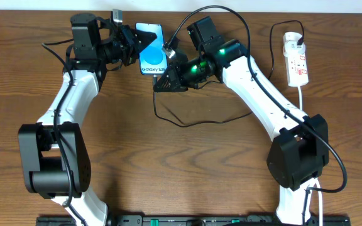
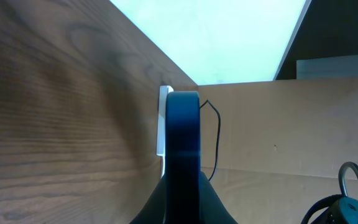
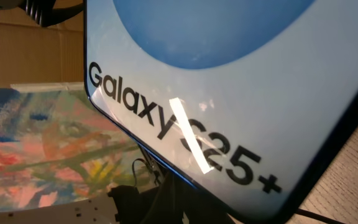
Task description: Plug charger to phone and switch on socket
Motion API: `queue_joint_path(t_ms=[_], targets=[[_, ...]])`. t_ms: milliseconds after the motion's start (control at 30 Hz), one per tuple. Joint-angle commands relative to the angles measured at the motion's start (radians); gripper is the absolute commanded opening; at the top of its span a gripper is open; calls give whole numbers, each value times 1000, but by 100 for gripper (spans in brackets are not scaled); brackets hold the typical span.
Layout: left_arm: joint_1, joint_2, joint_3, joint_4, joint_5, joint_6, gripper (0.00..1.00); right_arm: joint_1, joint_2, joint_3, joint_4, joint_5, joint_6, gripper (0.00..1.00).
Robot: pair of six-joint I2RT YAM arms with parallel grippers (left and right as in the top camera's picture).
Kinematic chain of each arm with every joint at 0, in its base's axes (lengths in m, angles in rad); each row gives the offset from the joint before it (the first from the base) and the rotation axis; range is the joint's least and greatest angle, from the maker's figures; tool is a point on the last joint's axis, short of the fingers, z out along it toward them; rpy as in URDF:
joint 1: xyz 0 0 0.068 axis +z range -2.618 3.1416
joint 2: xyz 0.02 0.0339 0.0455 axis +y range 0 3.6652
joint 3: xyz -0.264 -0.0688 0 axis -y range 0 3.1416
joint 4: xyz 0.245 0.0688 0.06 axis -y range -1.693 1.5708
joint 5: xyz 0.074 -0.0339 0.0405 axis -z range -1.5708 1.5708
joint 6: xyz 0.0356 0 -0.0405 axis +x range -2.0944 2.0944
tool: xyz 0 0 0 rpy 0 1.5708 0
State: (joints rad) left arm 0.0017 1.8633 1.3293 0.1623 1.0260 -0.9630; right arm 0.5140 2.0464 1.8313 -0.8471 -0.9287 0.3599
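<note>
Left pincer (image 1: 132, 45) is clamping the phone (image 1: 151, 59); right pincer (image 1: 165, 74), seemingly clenched on the charger (image 1: 187, 124) tip, should be pushing squarely, without tilting.

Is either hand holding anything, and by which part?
The left hand pinches the phone by one long edge. The right hand is shut beside it; it holds the charger cable by its plug.

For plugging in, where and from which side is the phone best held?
Pinch the flat faces of the phone near its left long edge, from the left, as the left gripper does: it is slim, and this leaves its lower end free.
</note>
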Motion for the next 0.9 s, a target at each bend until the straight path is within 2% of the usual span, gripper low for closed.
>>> queue_joint_path(t_ms=[0,667,867], targets=[[-3,-4,12,4,55,46,7,-26,-68,5,17,-20,-2,1],[-3,-4,12,4,63,46,7,-30,-126,5,13,23,-13,1],[27,-4,12,26,62,45,7,-55,-126,5,-96,195,-69,1]])
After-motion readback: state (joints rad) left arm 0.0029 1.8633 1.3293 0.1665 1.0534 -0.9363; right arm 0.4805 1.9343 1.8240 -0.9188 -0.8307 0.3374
